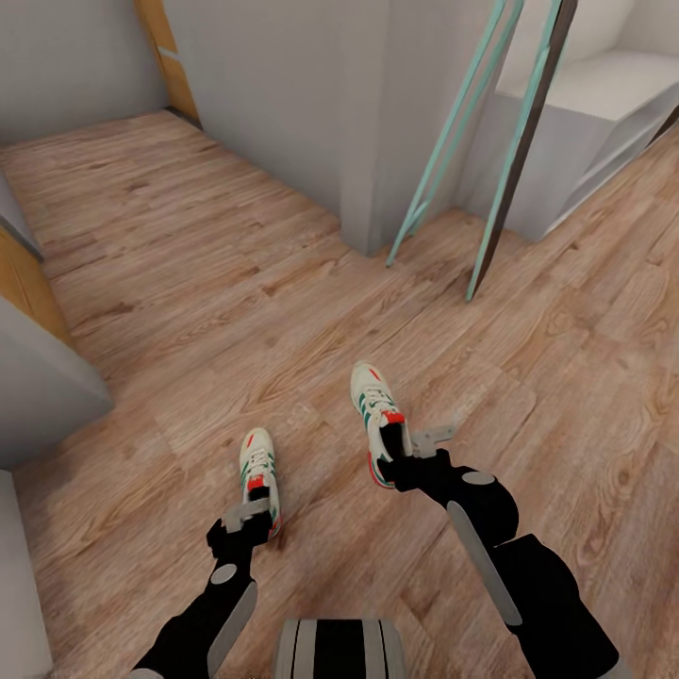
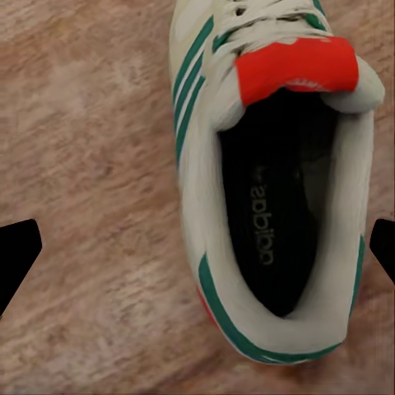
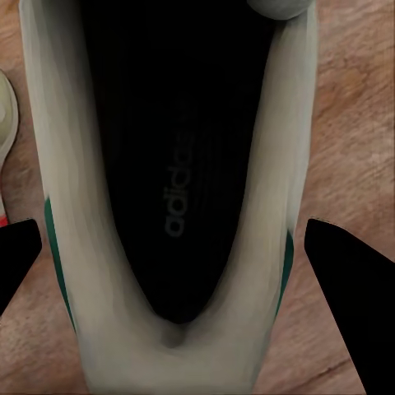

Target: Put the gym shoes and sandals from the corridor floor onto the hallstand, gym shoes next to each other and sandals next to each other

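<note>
Hovering low at six o'clock: left fingers spread wide over left gym shoe; right fingers closed, holding right gym shoe. Only the left one lying on corridor floor.

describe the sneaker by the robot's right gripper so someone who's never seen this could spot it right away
On the wood-plank corridor floor, in front of the grey wall corner, lies one of two white gym shoes with green stripes. The one meant is the other, held off the floor in the right gripper; it is farther forward than its twin.
</note>
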Motion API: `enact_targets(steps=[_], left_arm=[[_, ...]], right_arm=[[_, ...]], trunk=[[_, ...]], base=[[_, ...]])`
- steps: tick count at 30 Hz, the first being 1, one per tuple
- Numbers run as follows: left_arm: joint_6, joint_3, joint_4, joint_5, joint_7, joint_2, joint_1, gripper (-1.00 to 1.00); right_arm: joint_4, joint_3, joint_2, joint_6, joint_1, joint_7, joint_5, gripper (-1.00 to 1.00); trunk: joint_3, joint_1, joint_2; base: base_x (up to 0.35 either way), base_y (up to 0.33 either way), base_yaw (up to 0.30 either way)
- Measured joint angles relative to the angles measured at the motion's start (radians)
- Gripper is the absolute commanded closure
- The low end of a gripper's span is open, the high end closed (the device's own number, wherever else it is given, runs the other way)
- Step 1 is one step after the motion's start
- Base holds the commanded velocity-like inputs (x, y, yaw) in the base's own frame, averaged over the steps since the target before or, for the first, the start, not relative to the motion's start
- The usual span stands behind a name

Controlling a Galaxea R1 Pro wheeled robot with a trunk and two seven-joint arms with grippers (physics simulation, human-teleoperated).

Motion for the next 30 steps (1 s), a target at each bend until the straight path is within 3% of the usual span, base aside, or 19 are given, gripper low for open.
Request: enact_targets(steps=[7, 30], left_arm=[[-0.023, 0.017, 0.016, 0.011, 0.01, -0.02, -0.033, -1.0], [-0.022, 0.015, 0.012, 0.012, 0.01, -0.041, -0.069, -1.0]], right_arm=[[0.0, 0.001, 0.001, -0.001, 0.001, 0.0, 0.0, 1.0], [0.0, 0.007, 0.001, -0.001, 0.003, 0.0, 0.0, 1.0]], trunk=[[-0.027, 0.003, -0.002], [-0.027, 0.003, -0.002]], base=[[0.0, 0.0, 0.0], [0.0, 0.0, 0.0]])
